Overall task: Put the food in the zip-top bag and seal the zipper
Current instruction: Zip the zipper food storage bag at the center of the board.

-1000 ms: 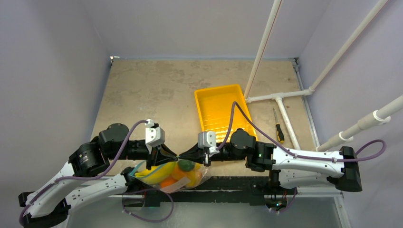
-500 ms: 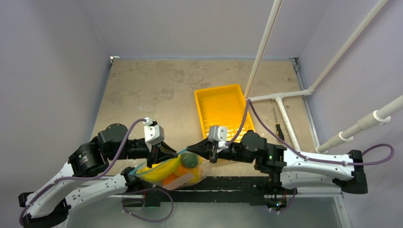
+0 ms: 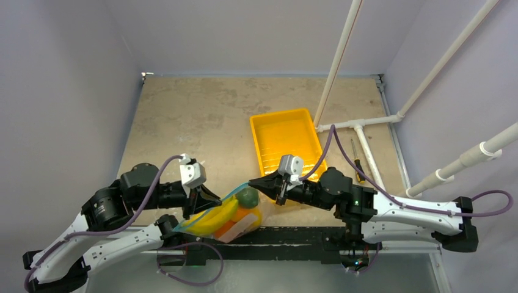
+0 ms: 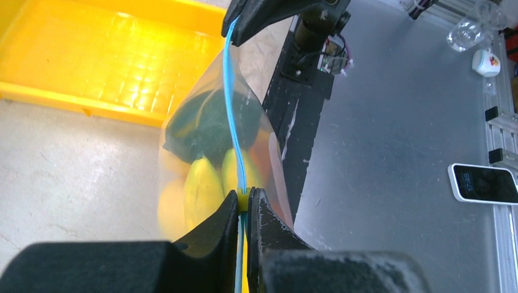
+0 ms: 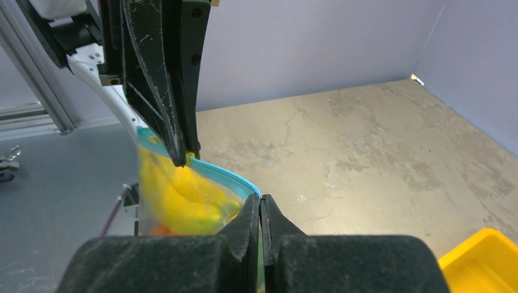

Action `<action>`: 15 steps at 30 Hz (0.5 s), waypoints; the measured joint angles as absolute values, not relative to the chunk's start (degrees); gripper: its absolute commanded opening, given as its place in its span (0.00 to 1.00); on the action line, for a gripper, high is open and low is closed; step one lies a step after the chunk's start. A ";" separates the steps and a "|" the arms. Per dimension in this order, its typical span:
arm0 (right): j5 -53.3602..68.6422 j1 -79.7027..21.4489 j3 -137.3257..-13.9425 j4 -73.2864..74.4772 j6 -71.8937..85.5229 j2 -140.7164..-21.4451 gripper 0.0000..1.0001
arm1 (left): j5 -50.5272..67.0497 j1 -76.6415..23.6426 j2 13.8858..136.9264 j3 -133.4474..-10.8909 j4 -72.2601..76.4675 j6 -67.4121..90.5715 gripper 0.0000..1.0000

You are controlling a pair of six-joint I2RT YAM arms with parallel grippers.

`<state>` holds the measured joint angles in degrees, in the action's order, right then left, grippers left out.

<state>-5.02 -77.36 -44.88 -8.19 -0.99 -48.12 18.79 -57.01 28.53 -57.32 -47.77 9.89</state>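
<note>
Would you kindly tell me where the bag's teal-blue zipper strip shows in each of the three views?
Top external: the zipper is a short slanted line, low centre.
Left wrist: the zipper runs near-vertically from top centre to bottom centre.
Right wrist: the zipper curves left of centre, lower half.
Shared landmark: the yellow tray: centre, upper left, bottom-right corner respectively.

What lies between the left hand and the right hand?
The teal-blue zipper spans from the left hand to the right hand, both pinching it; clearest in the left wrist view.
</note>
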 measured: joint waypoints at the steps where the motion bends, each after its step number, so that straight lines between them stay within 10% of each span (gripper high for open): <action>1: -4.97 -77.23 -44.88 -8.19 -1.08 -48.64 0.00 | 18.79 -57.01 28.99 -57.32 -48.40 9.87 0.00; 6: -3.92 -76.90 -44.88 -8.14 -1.37 -51.09 0.37 | 18.72 -57.01 30.46 -57.36 -50.70 9.45 0.00; 15: -1.96 -76.90 -46.22 -7.81 -2.83 -52.18 0.54 | 18.65 -57.01 30.46 -58.46 -52.47 9.19 0.00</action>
